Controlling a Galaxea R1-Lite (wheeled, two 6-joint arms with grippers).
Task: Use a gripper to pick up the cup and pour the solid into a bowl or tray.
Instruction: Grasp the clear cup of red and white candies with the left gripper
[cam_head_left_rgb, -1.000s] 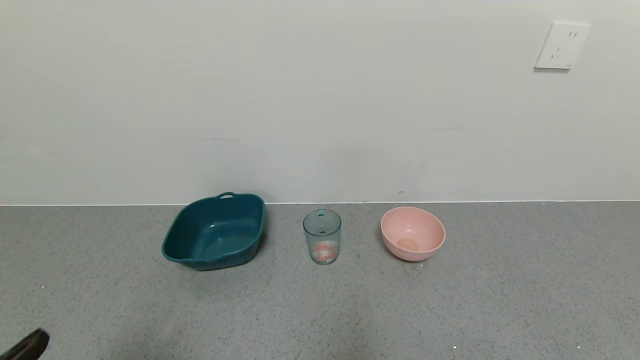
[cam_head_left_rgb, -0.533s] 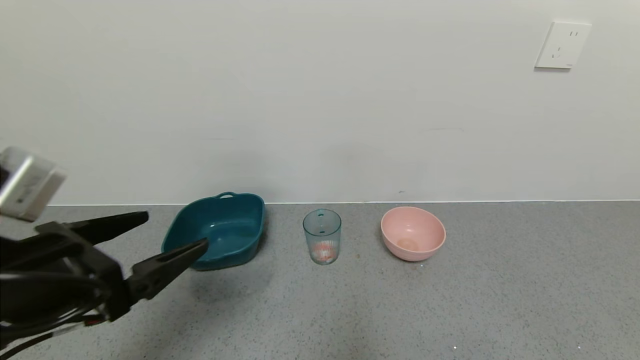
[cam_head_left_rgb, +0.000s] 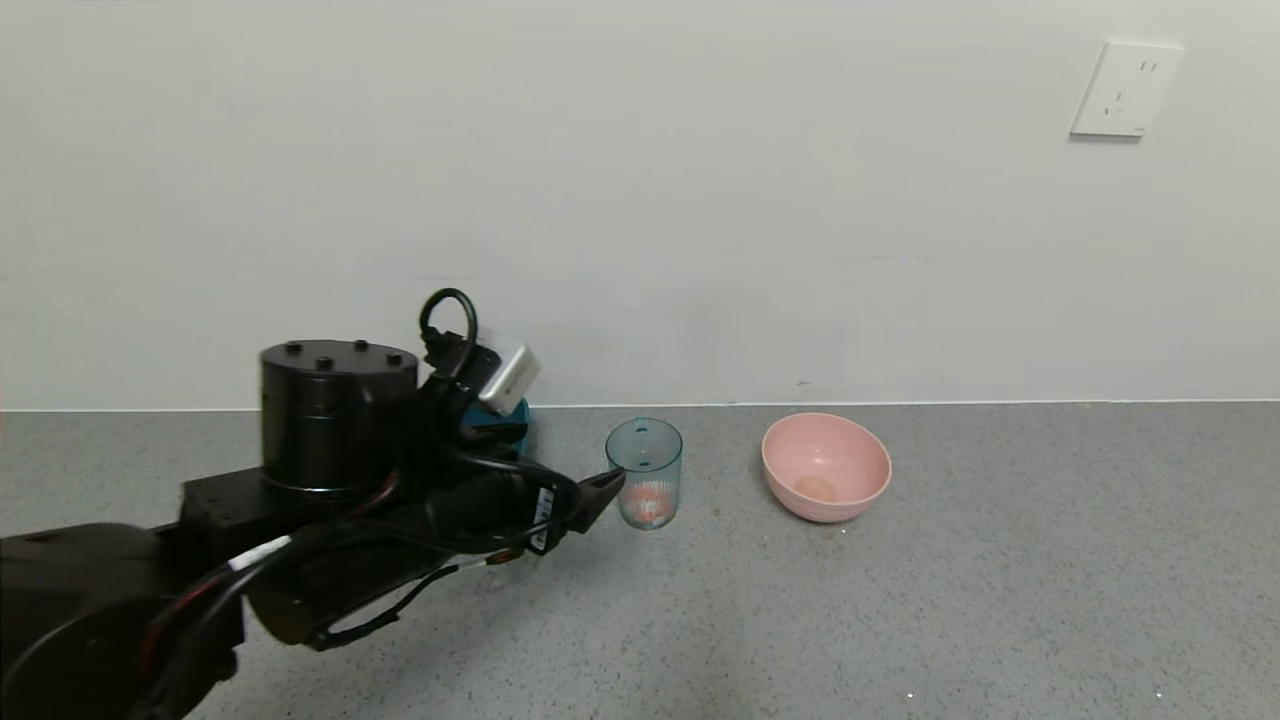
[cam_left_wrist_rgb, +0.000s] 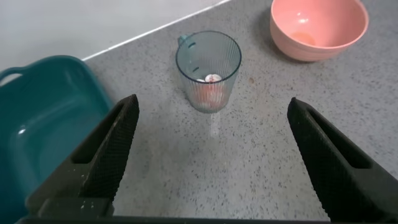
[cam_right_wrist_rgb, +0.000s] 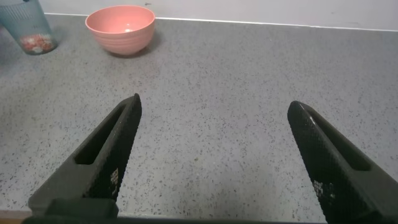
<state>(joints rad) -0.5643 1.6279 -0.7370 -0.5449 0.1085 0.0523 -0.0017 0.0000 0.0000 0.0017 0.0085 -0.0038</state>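
Ribbed clear cup, round orange solid inside, speckled counter

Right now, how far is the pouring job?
Early stage. Nothing is poured: the orange pieces sit in the cup, upright on the counter. In hand: the left end effector is open, facing the cup, not touching it. Left: grasp, lift, pour into the teal tub. The right end effector is open, away from the cup.

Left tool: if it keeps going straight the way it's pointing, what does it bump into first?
Most likely the cup. In the left wrist view the left tool is open, and the cup stands upright ahead, about centred between its fingers, with bare counter in between. How far off it is I can't tell.
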